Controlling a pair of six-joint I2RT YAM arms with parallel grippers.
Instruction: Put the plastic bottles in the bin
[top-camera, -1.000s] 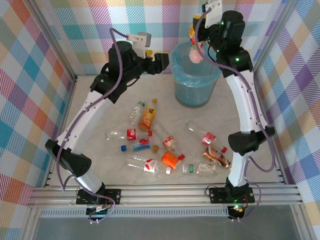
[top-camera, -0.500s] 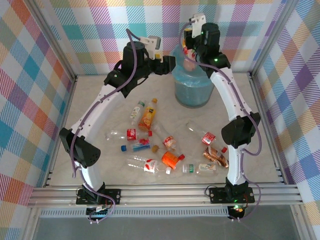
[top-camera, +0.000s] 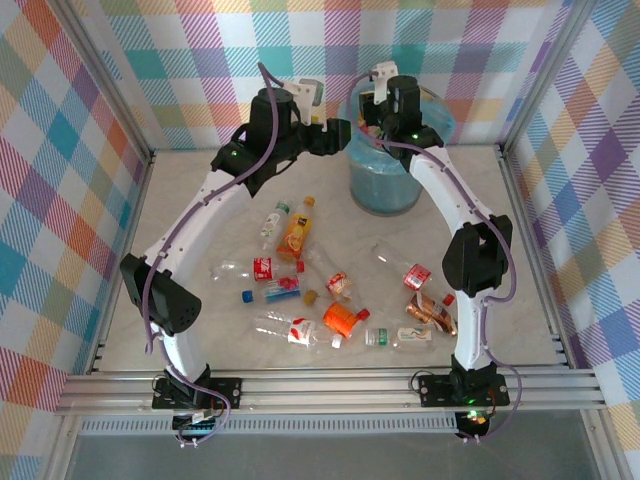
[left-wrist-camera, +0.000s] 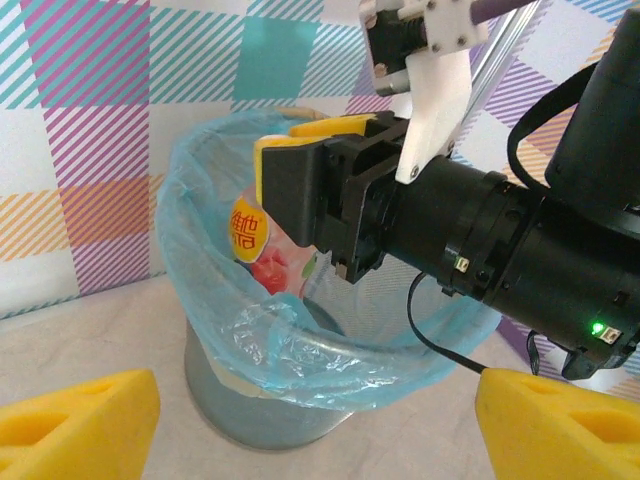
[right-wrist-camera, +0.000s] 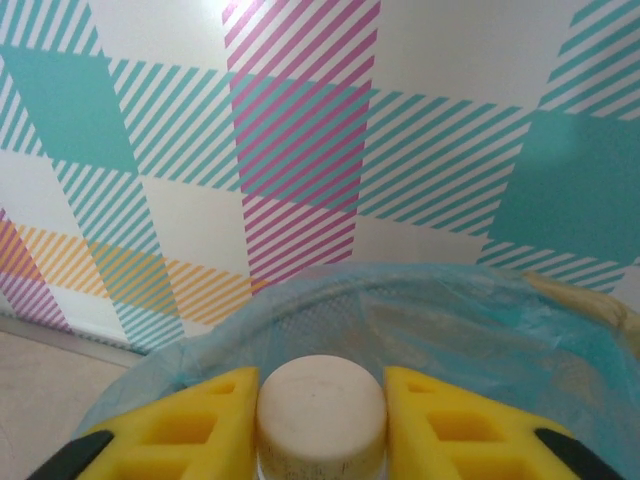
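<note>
My right gripper (top-camera: 372, 108) hangs over the bin (top-camera: 385, 185), a grey basket lined with a light-blue bag. It is shut on a pink plastic bottle (left-wrist-camera: 265, 245) with a red and yellow label, which dangles inside the bin's rim (left-wrist-camera: 300, 345). In the right wrist view the bottle's white cap (right-wrist-camera: 320, 405) sits between the yellow pads (right-wrist-camera: 200, 425), above the bag (right-wrist-camera: 450, 300). My left gripper (top-camera: 338, 135) hovers just left of the bin, open and holding nothing (left-wrist-camera: 320, 420). Several more plastic bottles lie on the table, among them an orange one (top-camera: 295, 232).
Loose bottles spread across the table's middle, from a clear one (top-camera: 272, 222) to an orange one (top-camera: 343, 318) and a brown-labelled one (top-camera: 430, 312). Checked walls close in the back and both sides. The two wrists are close together at the bin's left rim.
The right wrist has swung left over the bin with the pink bottle. The left arm has lowered and reached closer to the bin's left side.
</note>
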